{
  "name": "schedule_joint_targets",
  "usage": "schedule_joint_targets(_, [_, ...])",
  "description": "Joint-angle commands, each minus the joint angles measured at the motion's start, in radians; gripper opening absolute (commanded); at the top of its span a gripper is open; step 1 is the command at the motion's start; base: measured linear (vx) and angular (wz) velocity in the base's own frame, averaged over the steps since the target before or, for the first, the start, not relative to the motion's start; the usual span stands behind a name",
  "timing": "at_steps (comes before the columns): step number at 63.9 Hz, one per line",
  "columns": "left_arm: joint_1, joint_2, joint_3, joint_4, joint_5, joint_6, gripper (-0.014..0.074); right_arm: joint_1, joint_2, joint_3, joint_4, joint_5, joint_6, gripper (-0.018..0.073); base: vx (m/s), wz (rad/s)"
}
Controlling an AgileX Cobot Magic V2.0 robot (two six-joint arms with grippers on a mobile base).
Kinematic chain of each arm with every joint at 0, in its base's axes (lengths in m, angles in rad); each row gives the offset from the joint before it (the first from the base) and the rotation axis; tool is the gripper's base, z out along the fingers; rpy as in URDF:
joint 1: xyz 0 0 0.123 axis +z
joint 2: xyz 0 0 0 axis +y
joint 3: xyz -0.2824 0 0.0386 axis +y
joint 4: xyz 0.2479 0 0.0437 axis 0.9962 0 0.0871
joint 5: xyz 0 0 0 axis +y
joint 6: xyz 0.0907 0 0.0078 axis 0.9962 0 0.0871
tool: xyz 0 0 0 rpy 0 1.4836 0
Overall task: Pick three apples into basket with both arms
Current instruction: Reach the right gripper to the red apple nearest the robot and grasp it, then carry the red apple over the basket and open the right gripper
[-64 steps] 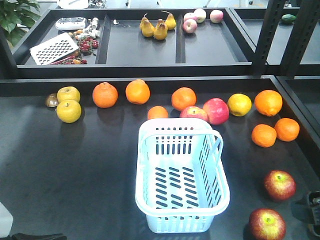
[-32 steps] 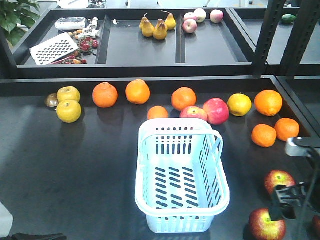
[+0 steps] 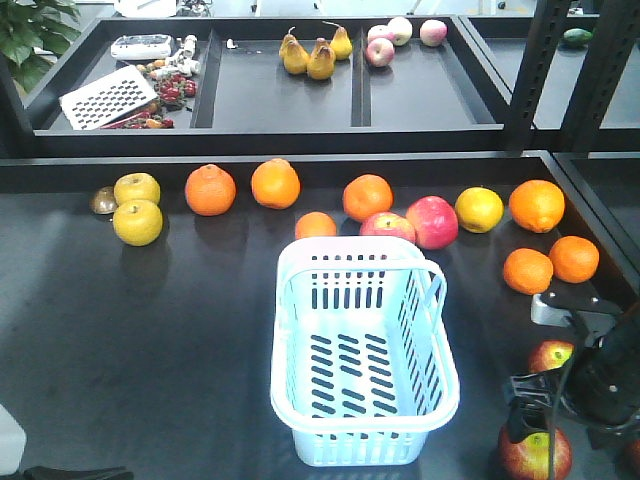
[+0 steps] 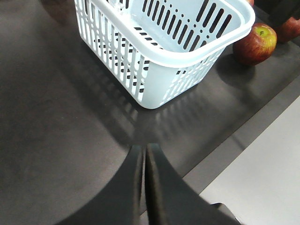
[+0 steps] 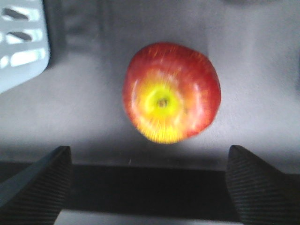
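Basket (image 3: 360,440): upright at the middle of the dark table (image 3: 150,330).
Near apple (image 3: 535,455): on the table, right of the basket's front corner.
Second apple (image 3: 548,353): just behind the near one, partly hidden by the right arm (image 3: 610,385).
Third apple (image 4: 290,28): beside them, cut by the frame edge.
Right gripper (image 5: 147,150): fingers spread wide and holding nothing. It hangs over an apple whose stem end faces up, and the fruit is clear of both fingers.
Left gripper (image 4: 144,147): fingers pressed together on nothing, low over the table near its front edge, apart from the basket.
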Motion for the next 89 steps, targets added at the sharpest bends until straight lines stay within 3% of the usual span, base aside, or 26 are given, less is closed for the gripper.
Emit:
schedule_joint_targets(1, [-0.002, -0.002, -0.025, -0.026, -0.042, -0.001, -0.0008, -0.004, 0.005, -0.026, 0.008, -0.028, 0.001, 0.0619, 0.0, 0.0])
schedule_joint_targets(60, [-0.002, -0.002, -0.025, -0.027, -0.042, -0.001, -0.0008, -0.004, 0.2, -0.031, 0.003, -0.172, 0.006, 0.0575, 0.0, 0.0])
schedule_joint_targets(71, [-0.002, -0.002, -0.025, -0.027, -0.042, -0.001, -0.0008, -0.005, 0.2, -0.031, 0.0, -0.186, 0.005, 0.0432, 0.0, 0.0])
schedule_joint_targets(89, [-0.002, -0.002, -0.025, -0.027, -0.042, -0.001, -0.0008, -0.005, 0.117, -0.031, 0.0, -0.161, -0.059, 0.0012, 0.0, 0.0])
